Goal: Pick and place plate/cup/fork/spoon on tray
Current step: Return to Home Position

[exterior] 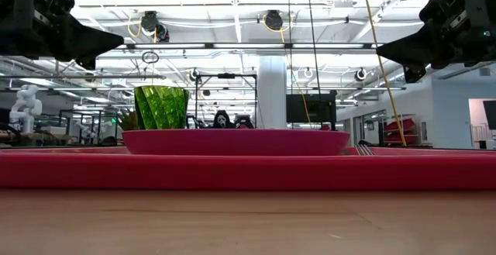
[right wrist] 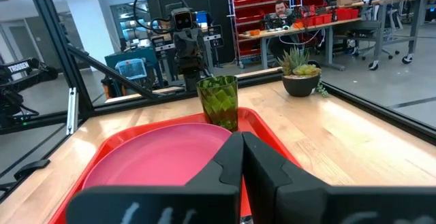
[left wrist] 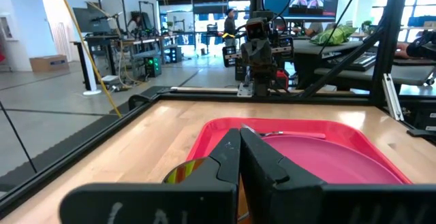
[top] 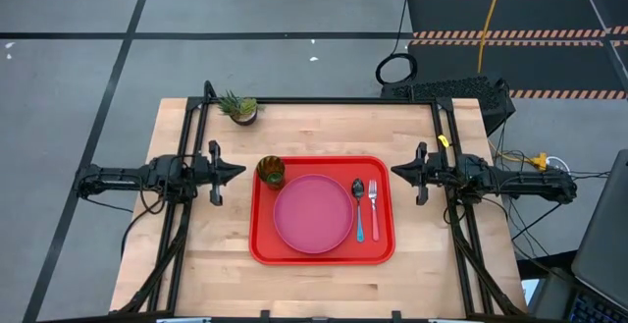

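All four pieces are being carried by the tray (top: 385, 246), which is lying at the middle of the table (top: 196, 254) with its long axis running along the line from one arm to the other. The plate (top: 313, 214) is sitting at the tray's centre. The cup (top: 271, 172) is standing upright in the far corner on the left arm's side, and the spoon (top: 359, 212) and fork (top: 373, 210) are lying side by side along the right arm's side, their handles set across that line. The left gripper (top: 239, 171) is being held just beside the tray's left short edge and pointed inward at the cup, the piece nearest it. The right gripper (top: 396, 173) is being held at the opposite short edge, nearest the fork. In the low view both are being held well above the rim, touching nothing. Each wrist view shows its own fingers (left wrist: 262, 163) pressed together on nothing. The placing is judged complete, so only a straight pull-back outward from the tray is being called for.
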